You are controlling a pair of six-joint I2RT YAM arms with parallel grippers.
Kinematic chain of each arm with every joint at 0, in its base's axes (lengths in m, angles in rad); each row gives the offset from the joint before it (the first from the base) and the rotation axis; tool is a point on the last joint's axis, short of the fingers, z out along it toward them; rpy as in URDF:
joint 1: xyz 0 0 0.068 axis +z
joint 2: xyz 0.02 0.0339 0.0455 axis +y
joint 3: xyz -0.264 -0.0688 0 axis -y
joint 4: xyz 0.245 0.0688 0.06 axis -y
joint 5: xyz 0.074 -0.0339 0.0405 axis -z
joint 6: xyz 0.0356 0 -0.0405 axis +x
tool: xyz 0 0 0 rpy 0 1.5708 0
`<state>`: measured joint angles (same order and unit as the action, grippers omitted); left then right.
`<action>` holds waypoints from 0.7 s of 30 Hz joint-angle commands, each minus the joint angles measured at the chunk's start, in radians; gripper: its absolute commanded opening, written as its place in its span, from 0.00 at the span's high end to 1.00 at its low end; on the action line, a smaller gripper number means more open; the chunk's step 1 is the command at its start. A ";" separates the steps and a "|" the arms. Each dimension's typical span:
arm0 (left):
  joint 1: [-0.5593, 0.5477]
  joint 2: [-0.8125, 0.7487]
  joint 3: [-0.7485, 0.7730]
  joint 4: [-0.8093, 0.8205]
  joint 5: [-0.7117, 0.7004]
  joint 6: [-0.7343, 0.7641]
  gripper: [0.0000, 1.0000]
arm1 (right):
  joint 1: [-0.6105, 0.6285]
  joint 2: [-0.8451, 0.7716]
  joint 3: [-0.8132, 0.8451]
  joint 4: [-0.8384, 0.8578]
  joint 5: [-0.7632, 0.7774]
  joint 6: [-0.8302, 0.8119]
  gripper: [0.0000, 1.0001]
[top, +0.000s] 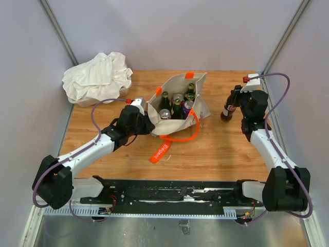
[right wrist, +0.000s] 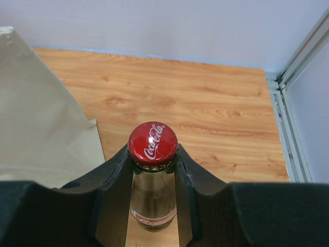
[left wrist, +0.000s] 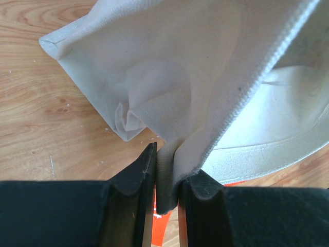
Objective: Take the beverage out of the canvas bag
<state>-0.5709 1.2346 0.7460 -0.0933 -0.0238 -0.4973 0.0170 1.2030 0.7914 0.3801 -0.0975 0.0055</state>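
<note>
At the left rim of the canvas bag [left wrist: 169, 77], the left gripper [left wrist: 167, 175] is pressed together on a fold of the beige cloth, pinching it between both pads. Right of the bag and apart from it, the right gripper [right wrist: 152, 157] clamps the neck of a red-capped cola bottle [top: 226, 110], held upright; whether its base touches the table [top: 216, 149] is unclear. Inside the bag stand green bottles and cans [top: 175, 105]. An orange strap [top: 177, 139] trails off the bag's near side.
</note>
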 commanded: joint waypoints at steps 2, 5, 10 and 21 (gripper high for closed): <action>0.006 -0.013 -0.033 -0.096 -0.024 0.026 0.80 | -0.018 0.001 0.058 0.284 -0.001 -0.032 0.99; 0.006 -0.003 -0.035 -0.090 -0.023 0.025 0.80 | -0.018 0.024 0.071 0.301 0.003 -0.040 0.99; 0.006 0.018 -0.022 -0.084 -0.020 0.031 0.79 | -0.020 0.049 0.070 0.316 0.005 -0.038 0.99; 0.006 0.017 -0.025 -0.092 -0.026 0.038 0.75 | -0.020 0.000 -0.064 0.330 0.038 -0.003 0.80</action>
<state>-0.5709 1.2289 0.7418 -0.0929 -0.0235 -0.4953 0.0170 1.2697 0.7361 0.5411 -0.0788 -0.0032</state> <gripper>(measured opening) 0.251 0.339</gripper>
